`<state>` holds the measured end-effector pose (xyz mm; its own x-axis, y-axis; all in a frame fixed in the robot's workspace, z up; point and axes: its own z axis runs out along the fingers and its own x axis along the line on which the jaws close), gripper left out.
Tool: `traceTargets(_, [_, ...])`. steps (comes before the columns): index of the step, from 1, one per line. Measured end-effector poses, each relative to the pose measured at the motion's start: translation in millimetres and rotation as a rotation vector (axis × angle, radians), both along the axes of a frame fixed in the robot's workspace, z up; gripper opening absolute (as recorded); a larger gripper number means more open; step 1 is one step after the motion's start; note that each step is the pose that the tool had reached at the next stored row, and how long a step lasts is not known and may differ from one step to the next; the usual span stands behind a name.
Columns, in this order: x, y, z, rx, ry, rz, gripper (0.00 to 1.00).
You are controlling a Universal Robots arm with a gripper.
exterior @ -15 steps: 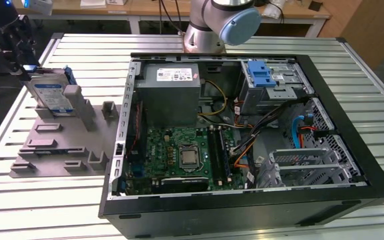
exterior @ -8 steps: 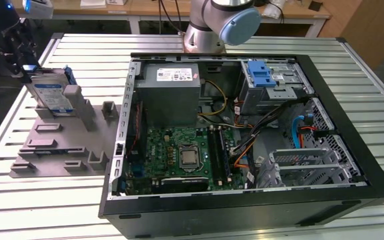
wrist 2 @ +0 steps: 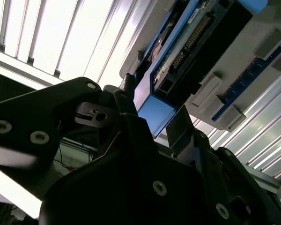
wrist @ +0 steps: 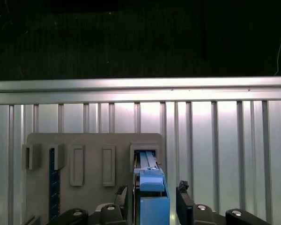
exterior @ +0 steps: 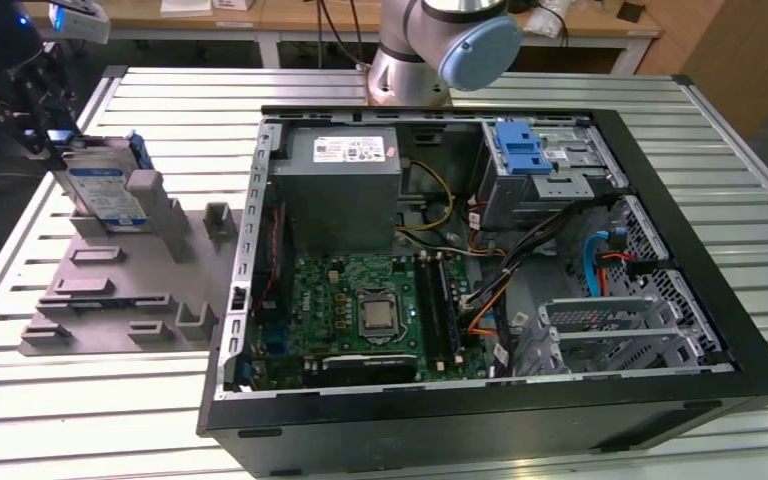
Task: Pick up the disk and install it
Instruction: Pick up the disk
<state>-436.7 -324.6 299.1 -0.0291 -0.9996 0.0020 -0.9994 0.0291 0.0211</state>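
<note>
1. Slatted aluminium bench point(exterior: 704, 130) runs under everything. On it sit an open computer case point(exterior: 491, 425) and, toward the exterior view's left, a grey holder plate point(exterior: 104, 300) with upright slots.
2. The disk point(exterior: 101, 190) stands on edge in one of that plate's slots, well apart from the case. It is not yet installed.
3. My pincer point(wrist: 153, 194) hangs at the disk's upper end, jaws apart and straddling it. In the first wrist view my fingers point(wrist: 185, 204) flank the blue caddy point(wrist: 152, 183). A thin gap shows beside one of them, so I judge that I am not clamping it.
4. I take the disk for a stiff, fairly heavy metal slab. Its smooth faces could slip between my pads, and its innards would not forgive a knock or a drop.
5. The best hold looks to be across its thickness near the upper end, one pad on each broad face and square to the slot. The plastic caddy rails look springy and would be a poorer place to squeeze.
</note>
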Motion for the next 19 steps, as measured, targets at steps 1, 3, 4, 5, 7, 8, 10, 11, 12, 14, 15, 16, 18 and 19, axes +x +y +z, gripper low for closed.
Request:
traceTargets(1, [0.0, 0.0, 0.0, 0.0000, 0.0000, 0.000, 0.55])
traceTargets(3, [0.0, 0.0, -0.2, 0.0001, -0.0003, 0.000, 0.47])
traceTargets(4, [0.0, 0.0, -0.2, 0.0001, -0.0002, 0.000, 0.47])
traceTargets(5, [0.0, 0.0, -0.2, 0.0001, -0.0003, 0.000, 0.47])
traceTargets(7, [0.0, 0.0, -0.4, 0.0000, -0.0002, 0.000, 0.47])
traceTargets(8, [0.1, 0.0, -0.8, 0.0001, -0.0005, 0.000, 0.47])
traceTargets(10, [0.0, 0.0, -1.6, 0.0000, -0.0006, 0.000, 0.47])
traceTargets(11, [0.0, 0.0, -1.9, -0.0001, -0.0006, 0.000, 0.47])
traceTargets(12, [0.0, 0.0, -2.2, -0.0002, -0.0006, 0.000, 0.47])
traceTargets(14, [0.0, 0.0, -2.7, -0.0003, -0.0007, 0.000, 0.47])
traceTargets(15, [0.0, 0.0, -3.0, -0.0002, -0.0009, 0.000, 0.47])
traceTargets(16, [0.0, 0.0, -3.5, -0.0002, -0.0012, 0.000, 0.47])
traceTargets(18, [-0.1, 0.0, -4.7, -0.0004, -0.0020, 0.000, 0.47])
traceTargets(19, [-0.1, 0.0, -5.1, -0.0005, -0.0020, 0.000, 0.47])
